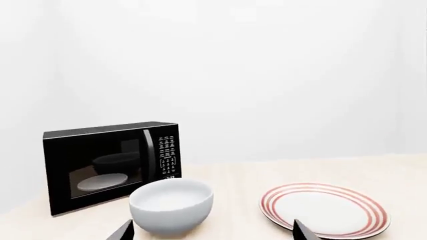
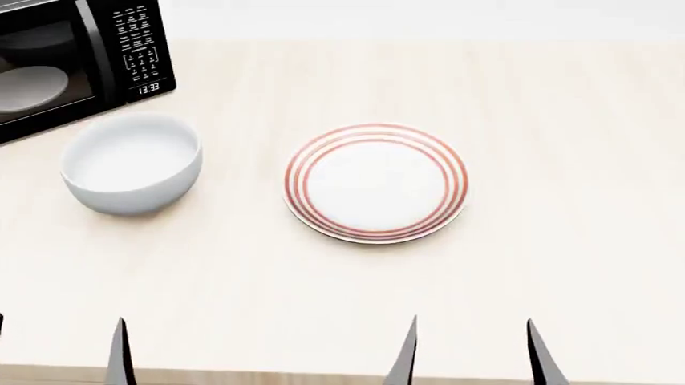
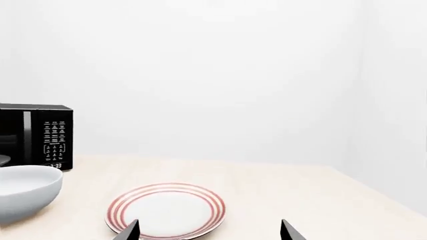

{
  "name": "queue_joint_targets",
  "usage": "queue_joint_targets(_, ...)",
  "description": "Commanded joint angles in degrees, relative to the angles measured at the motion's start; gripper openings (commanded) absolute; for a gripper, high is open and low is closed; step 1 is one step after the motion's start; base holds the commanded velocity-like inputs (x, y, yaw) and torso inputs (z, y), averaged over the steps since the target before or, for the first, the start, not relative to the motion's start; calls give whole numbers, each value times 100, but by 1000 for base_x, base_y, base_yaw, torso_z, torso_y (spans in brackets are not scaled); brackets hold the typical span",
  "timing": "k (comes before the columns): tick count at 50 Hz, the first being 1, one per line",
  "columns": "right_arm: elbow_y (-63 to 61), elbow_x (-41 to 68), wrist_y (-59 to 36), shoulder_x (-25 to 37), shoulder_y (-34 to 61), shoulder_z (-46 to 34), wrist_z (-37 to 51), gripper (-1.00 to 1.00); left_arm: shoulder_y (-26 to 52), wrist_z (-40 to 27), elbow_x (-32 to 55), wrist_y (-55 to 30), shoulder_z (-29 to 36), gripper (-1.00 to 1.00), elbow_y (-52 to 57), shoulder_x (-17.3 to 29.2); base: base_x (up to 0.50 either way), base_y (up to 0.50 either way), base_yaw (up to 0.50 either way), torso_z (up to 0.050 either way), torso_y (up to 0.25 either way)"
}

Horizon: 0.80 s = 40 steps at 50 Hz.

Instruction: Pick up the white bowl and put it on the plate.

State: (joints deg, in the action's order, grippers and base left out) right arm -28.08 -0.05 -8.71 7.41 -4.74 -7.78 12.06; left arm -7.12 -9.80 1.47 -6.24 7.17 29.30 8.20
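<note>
White bowl (image 2: 131, 163) prob. rigid, glossy, slippery w/ thick walls: pinch rim, left hand (image 2: 59, 353) spread, empty, nearest.

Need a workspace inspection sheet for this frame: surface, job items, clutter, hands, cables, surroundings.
Surface: light wood table, bare around the items.
Job's things: white bowl upright and empty, beside the microwave; plate flat, empty, apart from the bowl.
Clutter: black microwave, door shut, a dim plate inside.
Hands: left hand and right hand open, at the near edge, holding nothing.
Cables: nothing seen.
Surroundings: plain white walls.
</note>
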Motion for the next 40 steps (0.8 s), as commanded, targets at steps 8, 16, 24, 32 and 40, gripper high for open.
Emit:
queue_joint_targets(8, -71, 114, 123, 119, -45, -95, 83, 100, -64, -145, -106, 79, 138, 100, 146, 120, 294, 0, 0, 0, 0)
queue_joint_targets(16, -80, 134, 147, 166, -50, -104, 136, 100, -74, -199, -124, 90, 173, 100, 147, 161, 500, 0, 0, 0, 0)
queue_joint_targets(24, -90, 142, 153, 200, -49, -140, 183, 100, -69, -248, -103, 88, 189, 100, 141, 192, 500, 0, 0, 0, 0)
queue_joint_targets(32, -68, 145, 155, 231, -35, -181, 224, 100, -70, -289, -96, 81, 220, 100, 133, 223, 500, 0, 0, 0, 0)
queue_joint_targets(40, -84, 150, 175, 262, -48, -228, 260, 100, -78, -335, -91, 79, 245, 100, 135, 253, 500, 0, 0, 0, 0)
